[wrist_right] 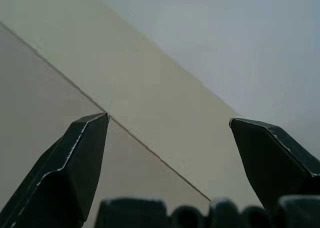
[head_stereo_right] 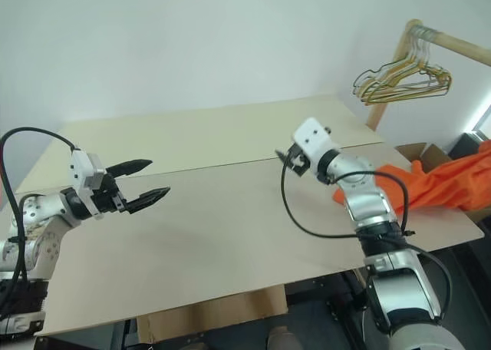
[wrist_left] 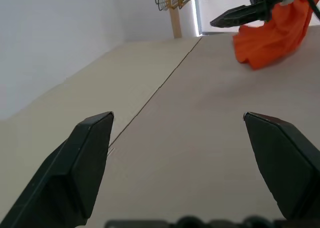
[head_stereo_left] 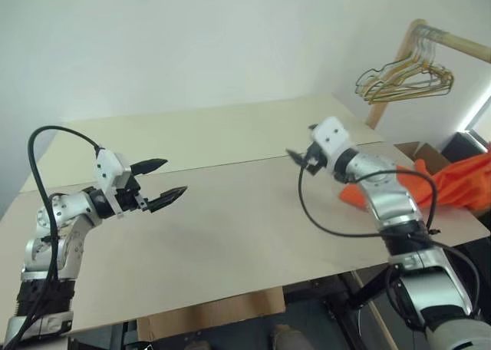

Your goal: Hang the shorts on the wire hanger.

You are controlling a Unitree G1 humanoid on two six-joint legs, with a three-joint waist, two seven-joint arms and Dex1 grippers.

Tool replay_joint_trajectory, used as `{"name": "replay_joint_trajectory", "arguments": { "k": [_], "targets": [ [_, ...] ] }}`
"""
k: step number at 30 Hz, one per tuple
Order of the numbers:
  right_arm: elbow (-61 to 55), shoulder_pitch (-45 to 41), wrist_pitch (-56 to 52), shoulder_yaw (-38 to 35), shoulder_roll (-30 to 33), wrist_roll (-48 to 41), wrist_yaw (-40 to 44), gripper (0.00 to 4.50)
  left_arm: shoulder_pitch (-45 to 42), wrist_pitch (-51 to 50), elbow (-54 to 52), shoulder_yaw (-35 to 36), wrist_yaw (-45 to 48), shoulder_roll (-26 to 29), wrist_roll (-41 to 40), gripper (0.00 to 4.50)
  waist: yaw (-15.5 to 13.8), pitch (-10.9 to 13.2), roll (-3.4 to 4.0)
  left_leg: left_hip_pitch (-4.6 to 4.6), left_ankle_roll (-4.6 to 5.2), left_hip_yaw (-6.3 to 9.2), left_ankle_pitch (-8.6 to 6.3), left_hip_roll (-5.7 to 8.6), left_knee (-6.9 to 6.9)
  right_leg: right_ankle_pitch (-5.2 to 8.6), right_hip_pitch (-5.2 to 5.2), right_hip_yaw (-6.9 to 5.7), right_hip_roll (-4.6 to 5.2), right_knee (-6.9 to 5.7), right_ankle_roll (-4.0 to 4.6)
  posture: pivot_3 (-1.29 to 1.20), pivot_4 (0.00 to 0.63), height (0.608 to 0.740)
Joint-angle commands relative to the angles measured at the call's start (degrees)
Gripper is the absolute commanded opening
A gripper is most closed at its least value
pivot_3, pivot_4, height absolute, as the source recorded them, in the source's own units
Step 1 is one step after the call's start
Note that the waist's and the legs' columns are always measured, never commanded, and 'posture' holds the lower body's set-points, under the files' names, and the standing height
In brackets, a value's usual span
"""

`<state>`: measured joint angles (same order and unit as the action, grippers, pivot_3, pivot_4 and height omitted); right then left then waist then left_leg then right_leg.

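Presently both jaws spread, empty: left gripper (head_stereo_left: 170,183) over table (head_stereo_left: 230,235) near left; right gripper (wrist_left: 227,7) mid-table, shorts (head_stereo_left: 453,183) at right edge.

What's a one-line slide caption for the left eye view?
Both open black-fingered grippers, left gripper and right gripper, hover over the pale wooden table; bright orange fabric shorts lie at its right edge.

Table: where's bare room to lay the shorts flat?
The table is bare between the left gripper and the right gripper, and on the far board behind the seam. Crowded only at the right edge, where the shorts lie heaped behind the right arm.
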<state>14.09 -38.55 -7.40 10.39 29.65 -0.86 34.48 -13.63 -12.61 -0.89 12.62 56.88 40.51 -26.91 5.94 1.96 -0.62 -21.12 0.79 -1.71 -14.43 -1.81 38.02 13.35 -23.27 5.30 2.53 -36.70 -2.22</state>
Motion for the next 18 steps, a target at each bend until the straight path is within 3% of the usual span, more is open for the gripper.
{"name": "replay_joint_trajectory", "arguments": {
  "k": [1, 10, 18],
  "targets": [
    [-4.89, 1.14, 1.32, 0.12, 1.35, -0.32, 4.40, 4.47, 1.53, -0.61, -4.10, 2.15, -1.71, 0.69, -0.59, 4.50, -1.65, 0.01, -0.02, 0.01, 0.00, -0.02, 0.00, 0.00, 0.00, 0.00, 0.00, -0.01, 0.00, -0.01, 0.00, 0.10, 0.000, 0.740],
    [-5.37, 6.93, 9.70, -0.37, 4.10, 0.15, 11.30, 4.47, 7.03, -0.79, -9.36, 2.91, -3.52, 0.20, -0.77, 4.50, -6.57, 0.06, -0.22, -0.02, 0.00, -0.50, 0.00, -0.04, 0.00, 0.08, -0.07, -0.21, -0.04, 0.01, 0.16, 0.15, 0.000, 0.740],
    [-2.59, 7.73, 13.40, -0.17, 4.10, 3.87, 9.25, 4.47, 7.73, -0.18, -10.39, 2.35, -3.67, 0.09, -0.60, 4.50, -7.53, 0.06, -0.35, -0.01, 0.00, -0.55, 0.00, -0.04, 0.00, 0.09, -0.07, -0.21, -0.06, 0.01, 0.18, 0.16, 0.000, 0.740]
  ]
}}
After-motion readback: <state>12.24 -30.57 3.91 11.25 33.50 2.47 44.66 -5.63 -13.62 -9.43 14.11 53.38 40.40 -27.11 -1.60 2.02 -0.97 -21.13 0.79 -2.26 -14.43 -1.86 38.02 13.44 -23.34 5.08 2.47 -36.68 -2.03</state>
